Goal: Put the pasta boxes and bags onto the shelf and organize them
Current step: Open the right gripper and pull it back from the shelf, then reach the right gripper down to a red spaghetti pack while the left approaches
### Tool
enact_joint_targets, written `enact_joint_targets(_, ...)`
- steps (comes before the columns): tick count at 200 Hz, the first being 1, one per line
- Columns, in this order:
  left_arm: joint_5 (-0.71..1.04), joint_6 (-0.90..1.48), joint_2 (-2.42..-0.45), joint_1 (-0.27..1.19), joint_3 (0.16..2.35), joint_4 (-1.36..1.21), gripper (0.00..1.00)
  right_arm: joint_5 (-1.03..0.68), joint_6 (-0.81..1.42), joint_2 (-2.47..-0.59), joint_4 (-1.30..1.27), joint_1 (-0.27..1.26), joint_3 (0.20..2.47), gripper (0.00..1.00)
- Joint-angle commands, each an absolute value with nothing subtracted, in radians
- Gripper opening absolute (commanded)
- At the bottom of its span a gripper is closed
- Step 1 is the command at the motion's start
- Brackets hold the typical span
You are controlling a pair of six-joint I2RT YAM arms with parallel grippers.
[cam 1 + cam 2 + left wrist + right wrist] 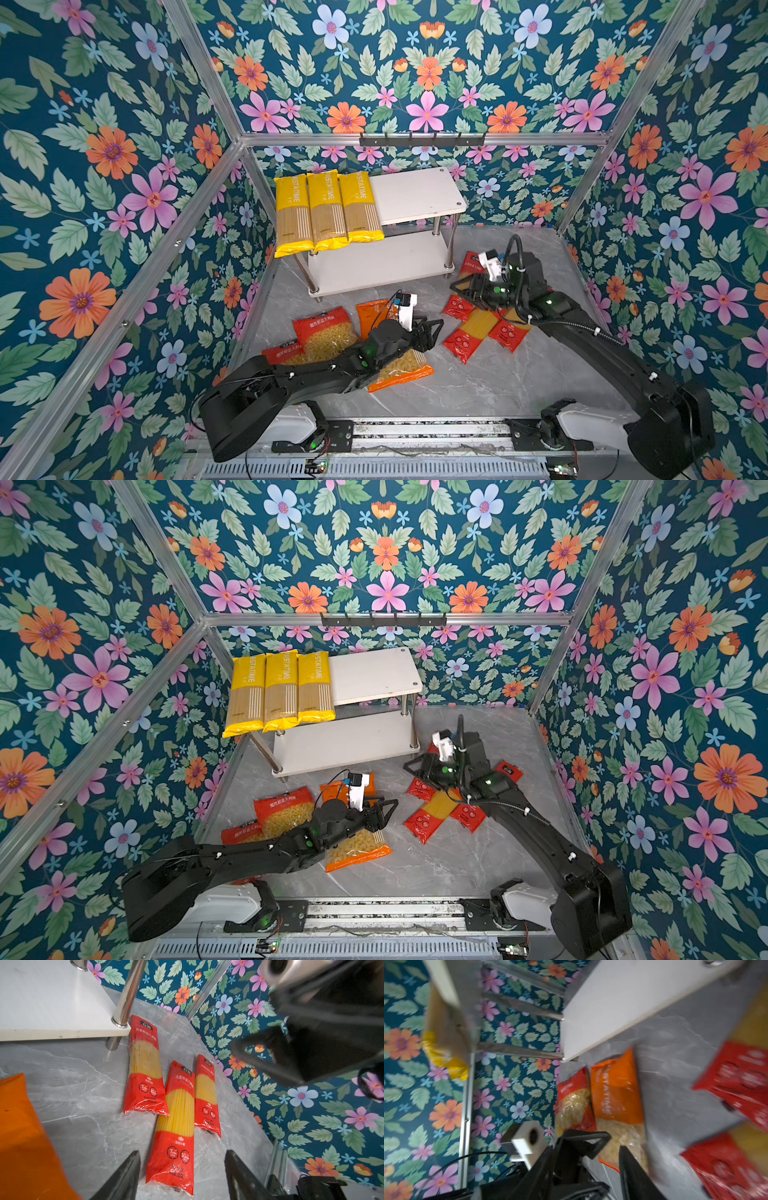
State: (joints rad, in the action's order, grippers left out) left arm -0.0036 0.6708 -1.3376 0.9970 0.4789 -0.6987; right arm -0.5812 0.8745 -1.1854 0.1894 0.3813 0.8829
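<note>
left hand: spread, empty; right hand: spread, empty, over red spaghetti packs lying on surface; shelf top: three yellow packs side by side

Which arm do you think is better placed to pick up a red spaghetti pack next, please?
Right, probably. The right claw hangs directly above the red spaghetti packs beside the shelf, while the left claw sits farther off, by the orange curly pasta bag, and would have to reach across.

Glossy plastic wraps the red spaghetti packs; the shelf has matt boards and shiny metal legs
</note>
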Motion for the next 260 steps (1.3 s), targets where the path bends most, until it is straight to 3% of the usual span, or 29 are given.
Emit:
enact_joint_targets(1, 0.004, 0.662, -1.41, 1.011, 0.517, -0.694, 0.67, -0.503, 0.889, -1.142, 0.195, 0.322, 0.765, 0.51)
enact_joint_targets(52, -0.015, 0.704, -1.546, 1.082, 0.582, -0.675, 0.66, -0.392, 0.849, -1.368, 0.141, 0.294, 0.797, 0.54)
enact_joint_targets(97, -0.078, 0.704, -1.49, 1.097, 0.541, -0.629, 0.66, -0.267, 0.82, -1.583, 0.143, 0.278, 0.92, 0.57)
enact_joint_targets(163, -0.092, 0.693, -1.473, 1.096, 0.543, -0.601, 0.67, -0.238, 0.82, -1.807, 0.125, 0.262, 1.006, 0.58)
enact_joint_targets(180, -0.083, 0.696, -1.484, 1.096, 0.549, -0.604, 0.67, -0.272, 0.82, -1.852, 0.123, 0.26, 1.03, 0.5)
enact_joint_targets(219, -0.099, 0.696, -1.46, 1.096, 0.538, -0.597, 0.67, -0.3, 0.818, -1.768, 0.078, 0.259, 0.986, 0.2)
enact_joint_targets(260, -0.101, 0.677, -1.453, 1.096, 0.559, -0.584, 0.67, -0.402, 0.783, -1.632, 0.139, 0.259, 0.965, 0.1)
